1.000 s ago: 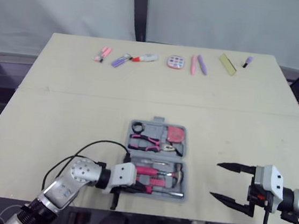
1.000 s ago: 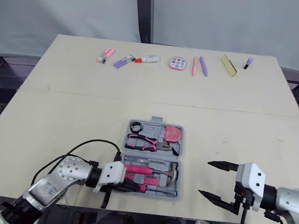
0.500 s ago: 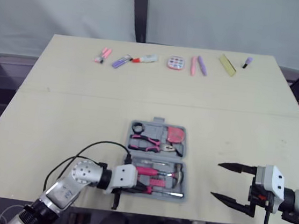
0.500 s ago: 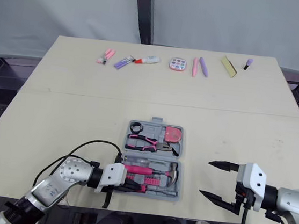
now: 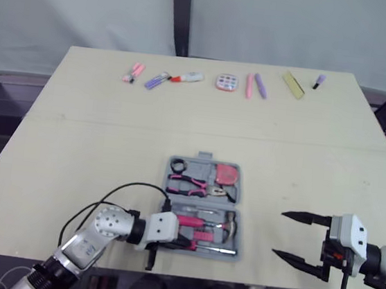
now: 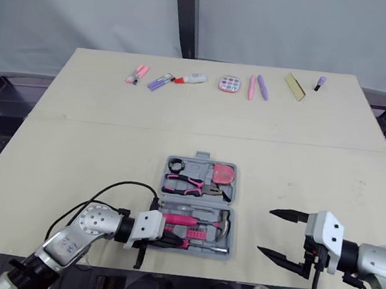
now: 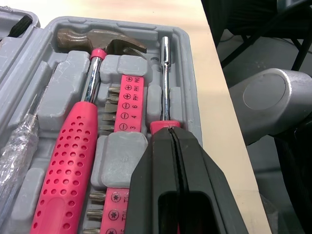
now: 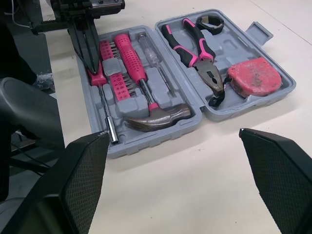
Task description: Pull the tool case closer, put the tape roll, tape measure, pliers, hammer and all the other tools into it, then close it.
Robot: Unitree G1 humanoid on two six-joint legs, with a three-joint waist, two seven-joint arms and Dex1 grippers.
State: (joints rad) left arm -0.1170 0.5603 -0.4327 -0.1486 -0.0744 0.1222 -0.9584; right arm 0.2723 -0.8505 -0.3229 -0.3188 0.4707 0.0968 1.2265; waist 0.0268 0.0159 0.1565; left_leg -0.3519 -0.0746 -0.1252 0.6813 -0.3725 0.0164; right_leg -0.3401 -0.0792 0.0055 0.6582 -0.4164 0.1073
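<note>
Beige table [image 5: 75, 138] carries an open grey tool case [image 5: 205, 156] near the robot's edge, between both grippers. The right gripper [image 5: 278, 232] hangs beside it, fingers spread wide. The left gripper [image 7: 169, 134], fingers pressed together, touches the pink handle of a driver [image 7: 165, 83] in the near half. Hammer [image 7: 83, 107], pliers [image 8: 195, 53], tape measure [image 8: 256, 78] and tape roll [image 8: 209, 22] sit in moulded slots, so packing looks done and closing seemingly remains. The pink bit holder [image 7: 127, 105] reads PH1, PH2 and 3, 4, 6.
</note>
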